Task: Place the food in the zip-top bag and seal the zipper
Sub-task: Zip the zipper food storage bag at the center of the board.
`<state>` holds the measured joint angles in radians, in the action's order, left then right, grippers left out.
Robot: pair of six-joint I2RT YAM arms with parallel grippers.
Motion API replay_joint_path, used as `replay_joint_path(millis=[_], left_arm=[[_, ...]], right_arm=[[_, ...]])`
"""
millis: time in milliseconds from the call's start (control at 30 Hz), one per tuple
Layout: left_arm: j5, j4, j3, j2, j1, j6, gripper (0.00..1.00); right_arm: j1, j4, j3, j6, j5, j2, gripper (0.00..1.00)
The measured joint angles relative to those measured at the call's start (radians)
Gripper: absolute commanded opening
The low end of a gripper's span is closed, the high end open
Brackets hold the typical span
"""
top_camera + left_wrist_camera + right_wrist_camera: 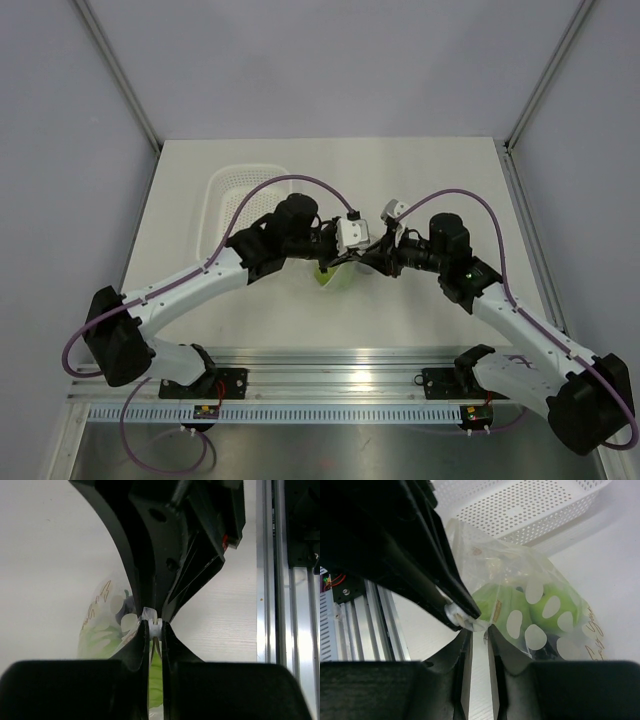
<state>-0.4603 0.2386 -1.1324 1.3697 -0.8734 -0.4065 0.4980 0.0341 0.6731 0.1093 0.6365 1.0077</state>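
The zip-top bag (332,277) hangs between my two grippers above the table's middle. It is clear with cream dots (530,580), and the green food (569,605) lies inside it, with a small dark piece (545,652) at the bottom. My left gripper (155,626) is shut on a white tab of the zipper (155,622) at the bag's top edge. In the top view it (343,260) meets my right gripper (368,258) tip to tip. My right gripper (480,630) is opening right beside that tab.
A white perforated tray (235,195) stands behind and left of the bag, close behind it in the right wrist view (530,505). The aluminium rail (340,380) with the arm bases runs along the near edge.
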Motion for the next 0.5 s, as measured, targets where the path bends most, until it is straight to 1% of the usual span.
replay_joint_path(millis=[100,267,500], left_arm=[[-0.086,0.016,0.000,-0.001,0.047,0.000,0.00],[-0.185,0.053,-0.015,-0.003,0.132,0.000,0.00],[-0.245,0.076,-0.047,0.000,0.140,0.000,0.00]], right_arm=[[-0.001,-0.075,0.037,0.034,0.025,-0.020,0.24],[-0.002,-0.169,0.119,0.080,0.088,-0.026,0.26],[-0.002,-0.199,0.148,0.097,0.130,0.014,0.28]])
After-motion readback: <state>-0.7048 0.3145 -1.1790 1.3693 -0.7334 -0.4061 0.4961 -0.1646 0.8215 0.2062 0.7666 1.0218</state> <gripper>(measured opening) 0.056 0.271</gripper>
